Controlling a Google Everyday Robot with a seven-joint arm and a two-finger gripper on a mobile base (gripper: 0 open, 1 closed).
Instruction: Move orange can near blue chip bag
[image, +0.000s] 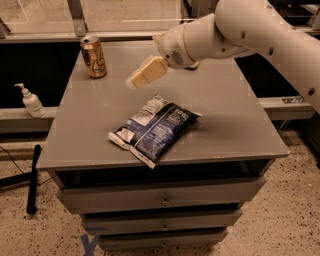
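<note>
The orange can (94, 56) stands upright at the far left corner of the grey table (230, 120). The blue chip bag (154, 127) lies flat near the table's front middle, well apart from the can. My gripper (137, 79) hangs above the table between the two, to the right of the can and beyond the bag, pointing left and down. It holds nothing that I can see. The white arm reaches in from the upper right.
A white pump bottle (31, 100) stands on a ledge left of the table. A black handle (32, 177) leans on the floor at the left. Drawers (162, 200) sit under the tabletop. A yellow object is mostly hidden behind the arm.
</note>
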